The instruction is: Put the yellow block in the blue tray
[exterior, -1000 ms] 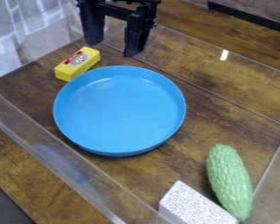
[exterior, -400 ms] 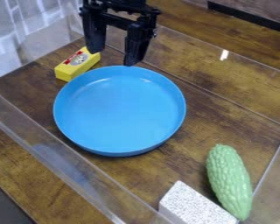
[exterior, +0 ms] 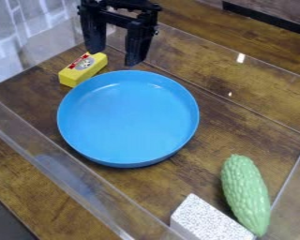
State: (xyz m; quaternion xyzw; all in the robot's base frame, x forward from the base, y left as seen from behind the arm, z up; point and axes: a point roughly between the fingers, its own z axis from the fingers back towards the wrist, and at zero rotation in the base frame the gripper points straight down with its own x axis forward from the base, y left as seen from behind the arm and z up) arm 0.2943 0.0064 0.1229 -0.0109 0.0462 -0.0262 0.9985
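Single view, looking down at a dark wood bench [exterior: 259,94] with clear acrylic walls around the work area.

Tool [exterior: 117,47] is at top left, black, pointing straight down, two fingers spread wide with a clear gap between them. Nothing is between the fingers, so it holds nothing. Left finger tip sits just above and behind the yellow block, right finger tip ends just above the far rim of the blue tray. Whether either tip touches anything cannot be told from this angle.

Yellow block [exterior: 82,68] lies flat on the bench at the left, just outside the blue tray, near its upper-left rim but not touching it. Red-and-white label faces up. Long side runs diagonally, its upper right end toward the tool. Not in the tray.

Blue tray [exterior: 180,141] is a big round shallow dish with a raised rim, in the centre of the bench, with nothing inside.

Green bumpy vegetable-shaped object [exterior: 247,193] lies at lower right, well apart from the tray. White speckled sponge-like block [exterior: 202,220] sits at the bottom edge, just beside the green object, partly cut off by the frame.
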